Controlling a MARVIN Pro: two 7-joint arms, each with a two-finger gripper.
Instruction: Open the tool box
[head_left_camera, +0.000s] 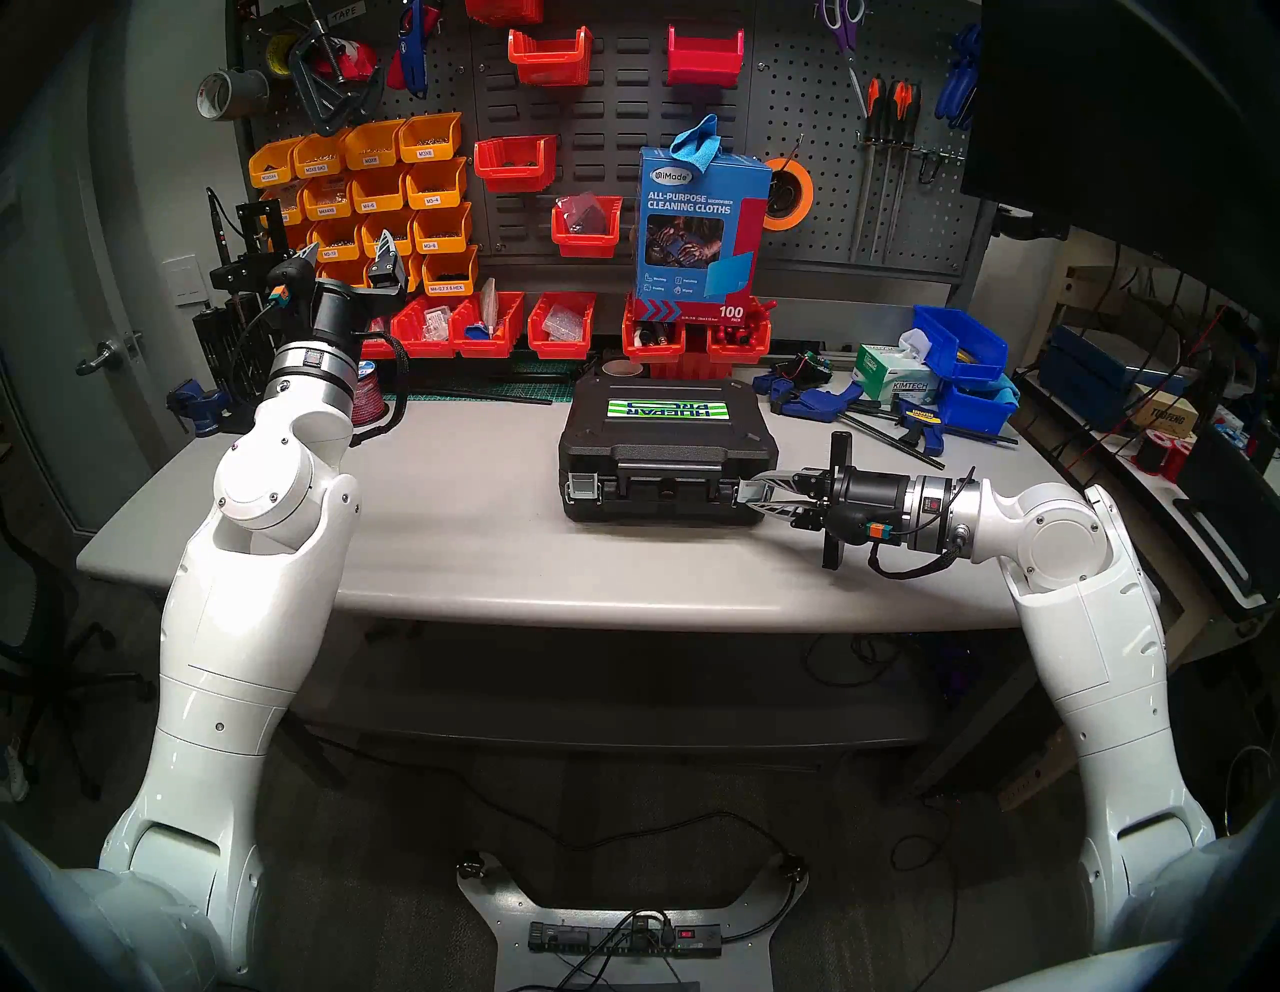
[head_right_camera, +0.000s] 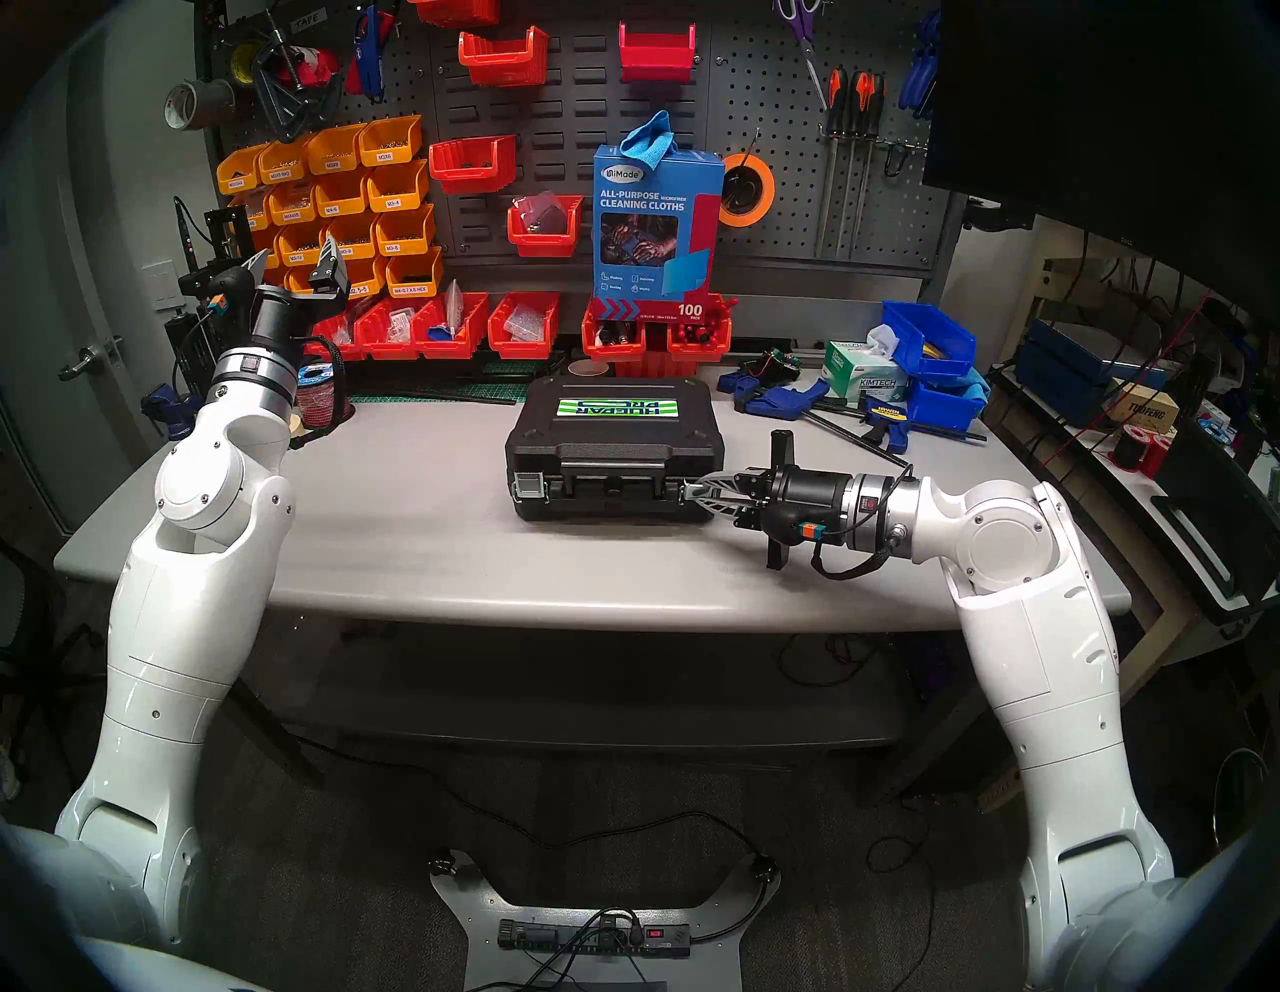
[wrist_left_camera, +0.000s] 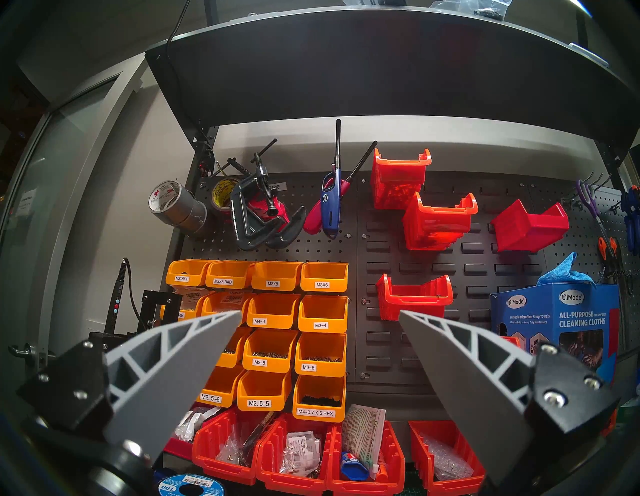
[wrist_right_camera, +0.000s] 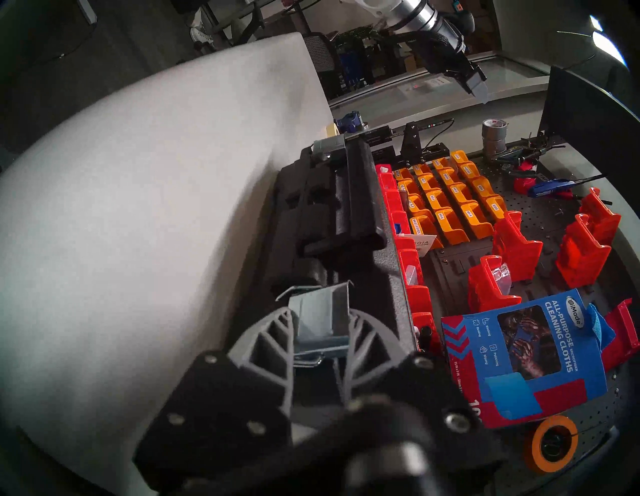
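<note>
While my right gripper (head_left_camera: 751, 495) reaches in level from three o'clock, its fingers (wrist_right_camera: 273, 346) are closing on either side of the right silver latch (wrist_right_camera: 320, 313) of the tool box (head_left_camera: 665, 443), and in the wrist view the metal flap sits pinched between them. That black case lies shut and flat near the middle of the grey table (head_left_camera: 443, 526), green-and-white label (head_left_camera: 668, 407) on its lid, handle and latches facing me at six o'clock. Its left latch (head_left_camera: 582, 485) sticks out from the front.

At twelve o'clock behind it, red bins (head_left_camera: 561, 325) along the table's back edge hold small plastic bags of parts, a glue tube and a folded manual. At ten o'clock, orange bins (wrist_left_camera: 277, 350) on the pegboard hold screws, each bin labelled by size. A blue cleaning-cloths box (head_left_camera: 699, 228) stands on two red bins, a cloth poking from its top. At two o'clock stacked blue bins (head_left_camera: 959, 346) sit beside a tissue box (head_left_camera: 893, 377).

My left gripper (head_left_camera: 350, 253) is raised at ten o'clock, well apart from the case, fingers spread wide and holding nothing.
</note>
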